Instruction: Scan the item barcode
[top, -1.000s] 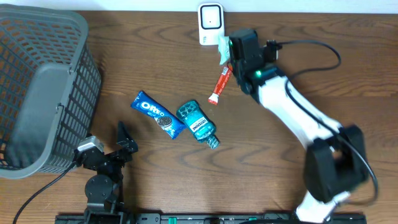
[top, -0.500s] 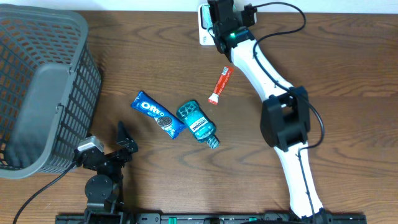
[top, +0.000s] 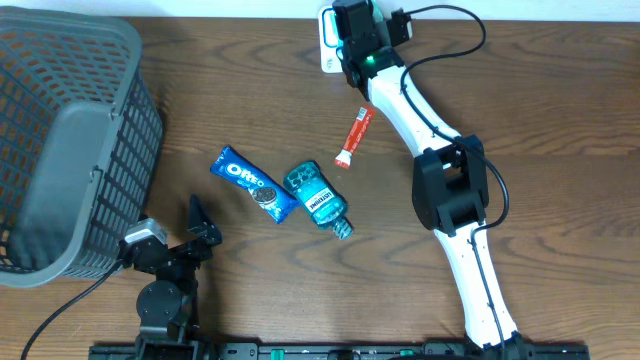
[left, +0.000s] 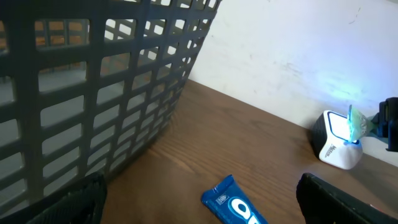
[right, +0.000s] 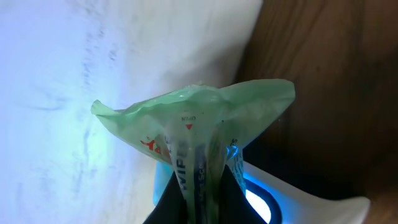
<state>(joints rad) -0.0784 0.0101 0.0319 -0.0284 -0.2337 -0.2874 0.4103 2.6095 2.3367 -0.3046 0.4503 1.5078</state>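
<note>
While right tool (right: 198, 190) pinches green "WIPE" packet (right: 193, 115) at scanner (left: 336, 148) | left tool (left: 200, 180) wide | Oreo pack (top: 253, 184), Listerine bottle (top: 318, 198)

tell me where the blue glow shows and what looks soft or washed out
Right wrist: blue-white light from the scanner floods the wall and washes it out; the green packet is so close that its print is soft. Left wrist: the same glow is a small bright patch at the right, spilling on the wall. Overhead: even light, no glare, everything sharp.

Mock shop checkout, shown by barcode scanner (left: 336, 148), shopping basket (top: 140, 140) and Oreo pack (top: 252, 184).
</note>
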